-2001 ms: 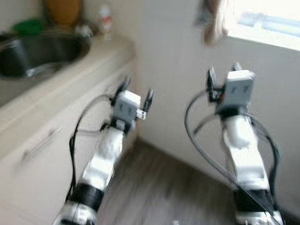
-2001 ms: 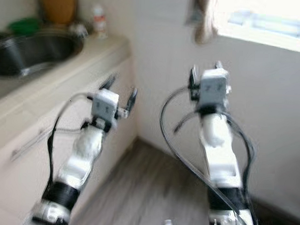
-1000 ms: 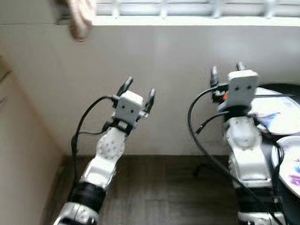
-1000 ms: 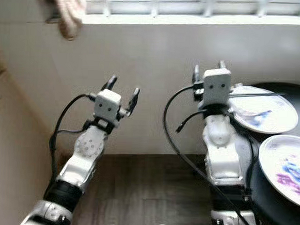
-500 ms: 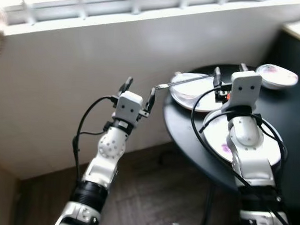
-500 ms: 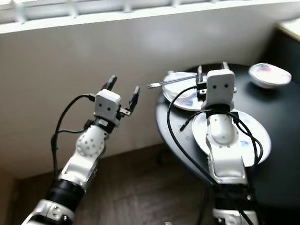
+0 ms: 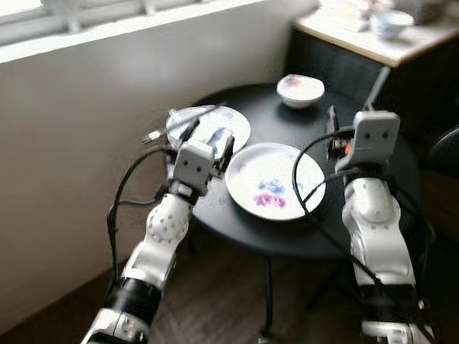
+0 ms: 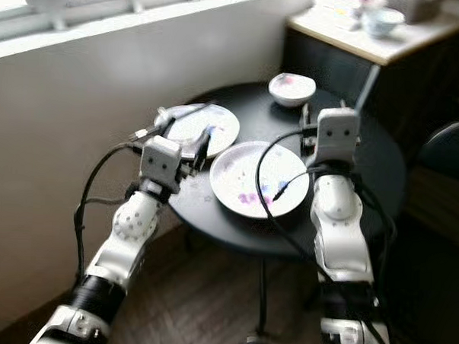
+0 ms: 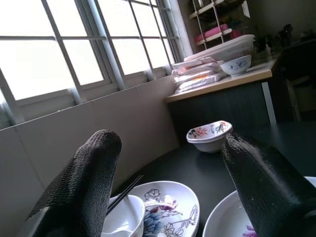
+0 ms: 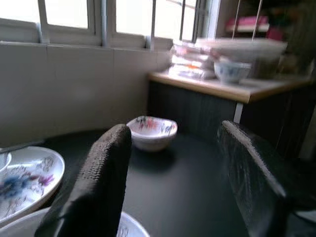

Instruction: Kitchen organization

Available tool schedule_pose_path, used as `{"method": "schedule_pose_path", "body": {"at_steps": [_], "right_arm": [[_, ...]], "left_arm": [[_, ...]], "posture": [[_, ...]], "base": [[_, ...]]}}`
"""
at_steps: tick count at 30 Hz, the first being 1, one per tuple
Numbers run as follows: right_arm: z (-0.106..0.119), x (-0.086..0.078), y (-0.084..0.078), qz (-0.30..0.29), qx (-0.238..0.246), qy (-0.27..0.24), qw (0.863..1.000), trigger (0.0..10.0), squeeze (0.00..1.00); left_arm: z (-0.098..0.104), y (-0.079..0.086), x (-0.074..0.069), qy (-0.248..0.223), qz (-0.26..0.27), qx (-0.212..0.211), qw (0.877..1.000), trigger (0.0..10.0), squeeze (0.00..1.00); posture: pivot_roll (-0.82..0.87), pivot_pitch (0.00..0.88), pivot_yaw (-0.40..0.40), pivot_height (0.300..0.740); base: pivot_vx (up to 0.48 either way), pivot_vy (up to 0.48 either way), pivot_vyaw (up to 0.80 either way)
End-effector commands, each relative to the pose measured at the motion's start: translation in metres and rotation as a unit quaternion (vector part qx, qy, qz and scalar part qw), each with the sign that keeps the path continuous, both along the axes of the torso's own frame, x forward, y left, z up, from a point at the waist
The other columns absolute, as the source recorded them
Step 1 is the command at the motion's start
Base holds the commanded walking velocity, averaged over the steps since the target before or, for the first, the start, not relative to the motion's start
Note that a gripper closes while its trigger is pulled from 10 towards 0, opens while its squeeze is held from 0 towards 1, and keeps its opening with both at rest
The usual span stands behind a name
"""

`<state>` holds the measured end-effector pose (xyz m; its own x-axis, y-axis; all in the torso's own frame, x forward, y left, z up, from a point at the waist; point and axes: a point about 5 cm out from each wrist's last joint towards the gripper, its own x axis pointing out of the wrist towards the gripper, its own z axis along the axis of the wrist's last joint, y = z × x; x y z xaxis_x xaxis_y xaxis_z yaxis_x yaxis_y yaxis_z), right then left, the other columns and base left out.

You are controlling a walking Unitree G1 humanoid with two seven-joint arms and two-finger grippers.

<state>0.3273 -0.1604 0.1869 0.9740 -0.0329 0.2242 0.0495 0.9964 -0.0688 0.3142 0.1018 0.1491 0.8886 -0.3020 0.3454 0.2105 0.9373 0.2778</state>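
Observation:
A round black table (image 7: 323, 126) carries a flowered plate (image 7: 220, 126) with chopsticks (image 7: 178, 125) and a small white cup (image 9: 121, 222) on it. Beside that stands a second plate (image 7: 275, 181) with purple marks, and at the back a small flowered bowl (image 7: 300, 90). My left gripper (image 7: 210, 138) is raised at the table's left edge, just in front of the chopstick plate, open and holding nothing. Open too, my right gripper (image 7: 351, 116) hovers above the table to the right of the purple-marked plate. The bowl (image 10: 150, 132) lies ahead of its fingers.
A white tiled wall (image 7: 71, 135) under a window runs along the left. Behind the table stands a dark cabinet with a light counter (image 7: 372, 37) bearing a bowl (image 7: 390, 23) and packets. A dark chair (image 7: 453, 151) is at the right. Wood floor (image 7: 223, 309) lies below.
The camera has swung right, from the sink counter past the window wall to the round black table. Both arms keep the same raised pose with fingers open.

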Motion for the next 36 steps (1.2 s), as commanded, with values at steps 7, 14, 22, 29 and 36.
{"method": "schedule_pose_path", "body": {"at_steps": [7, 14, 22, 29, 36], "right_arm": [[-0.027, 0.009, -0.024, -0.037, 0.118, 0.097, 0.988, 10.0, 0.0], [-0.06, 0.007, -0.022, -0.03, 0.17, 0.196, 0.965, 10.0, 0.0], [-0.085, 0.003, -0.022, -0.04, 0.21, 0.254, 0.943, 10.0, 0.0], [-0.096, 0.003, -0.014, -0.019, 0.218, 0.286, 0.933, 10.0, 0.0], [-0.106, 0.0, -0.009, -0.001, 0.284, 0.314, 0.906, 10.0, 0.0]], "left_arm": [[-0.001, 0.0, 0.001, 0.005, 0.003, 0.006, 1.0, 10.0, 0.0], [-0.002, -0.001, 0.002, 0.008, 0.002, 0.011, 1.0, 10.0, 0.0], [-0.002, 0.001, 0.003, 0.009, 0.004, 0.015, 1.0, 10.0, 0.0], [-0.004, 0.001, 0.003, 0.012, 0.005, 0.02, 1.0, 10.0, 0.0], [-0.005, 0.001, 0.003, 0.016, 0.007, 0.024, 1.0, 10.0, 0.0]], "posture": [[-0.18, 0.0, 0.045, 0.74], [-0.18, 0.0, 0.047, 0.74], [-0.18, 0.0, 0.046, 0.74], [-0.17, 0.0, 0.047, 0.74], [-0.17, 0.0, 0.047, 0.74]], "base": [[0.0, 0.0, 0.0], [0.0, 0.0, 0.0], [0.0, 0.0, 0.0], [0.0, 0.0, 0.0], [0.0, 0.0, 0.0]]}}
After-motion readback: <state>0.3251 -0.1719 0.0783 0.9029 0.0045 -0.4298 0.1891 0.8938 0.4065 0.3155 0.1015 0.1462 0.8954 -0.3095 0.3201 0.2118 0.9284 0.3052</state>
